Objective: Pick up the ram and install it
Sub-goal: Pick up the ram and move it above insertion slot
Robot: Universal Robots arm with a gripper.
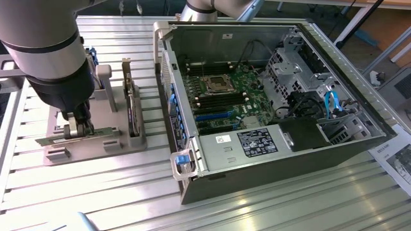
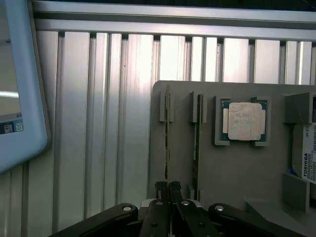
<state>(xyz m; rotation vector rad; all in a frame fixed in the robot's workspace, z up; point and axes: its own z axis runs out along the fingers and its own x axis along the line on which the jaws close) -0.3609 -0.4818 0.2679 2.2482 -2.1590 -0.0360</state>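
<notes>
One ram stands on edge in slots of a grey fixture (image 2: 237,173); another is held lifted above its empty slots. My gripper (image 2: 167,190) is down around the middle of the outer ram (image 2: 167,148), its two dark fingers pressed against the stick's sides. The second ram (image 2: 197,138) stands free beside it. In the exterior view the gripper (image 1: 80,127) reaches down over the fixture (image 1: 96,149) at the exterior view's left, with the thin ram (image 1: 51,140) running under it. The open computer case (image 1: 257,159) lies to the exterior view's right, its motherboard memory slots (image 1: 218,103) exposed.
On the fixture also sit a square silver processor chip (image 2: 244,121), a hard drive (image 2: 306,153) and an upright expansion card (image 1: 130,115). A pale blue-framed object (image 2: 19,98) lies beside the fixture. Everything rests on a ribbed aluminium table (image 1: 96,192).
</notes>
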